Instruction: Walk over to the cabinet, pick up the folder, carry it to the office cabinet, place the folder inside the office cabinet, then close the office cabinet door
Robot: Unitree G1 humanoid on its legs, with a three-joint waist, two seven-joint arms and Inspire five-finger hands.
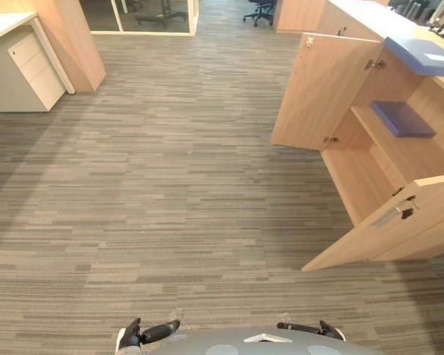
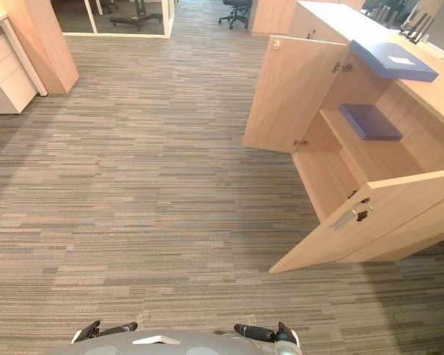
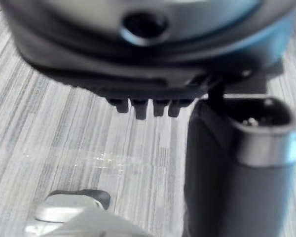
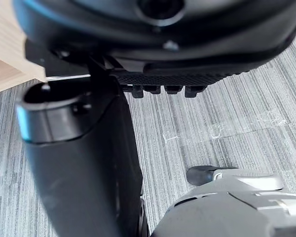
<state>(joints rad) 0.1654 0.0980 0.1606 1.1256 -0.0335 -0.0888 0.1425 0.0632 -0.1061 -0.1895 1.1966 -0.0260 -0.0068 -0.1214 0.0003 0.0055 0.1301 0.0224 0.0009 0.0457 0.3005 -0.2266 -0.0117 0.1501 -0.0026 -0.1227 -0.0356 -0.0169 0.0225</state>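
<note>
Left hand [image 1: 159,330] and right hand [image 1: 303,328] empty and low, office cabinet [image 1: 355,170] ahead to the right

Both hands hang low at the robot's sides above the grey striped carpet [image 1: 170,185], fingers loose and apart, curled round nothing; each wrist view shows a thumb and a row of fingertips with bare floor past them; they are held this way, most likely, because nothing is being carried and the arms are at rest

Both doors of the office cabinet are swung wide, the far door [image 1: 322,89] and the near door [image 1: 399,237] with its metal handle [image 1: 391,216], so the inside is free to reach

One blue folder [image 1: 402,118] lies flat on the shelf [image 1: 411,159] inside, its edges square with the shelf; its outline looks close to square from here, so its long axis cannot be told for sure

A second blue folder [image 1: 418,53], with a white label, lies flat on the cabinet's top; its long axis runs along the top, away from the robot; one long edge sits at, or perhaps a little over, the front edge above the opening

Which of the two is the task's folder cannot be told; if it is the one on the shelf, the placing looks done and the doors are yet to be closed; a white drawer unit [image 1: 29,70] stands well apart at far left
</note>
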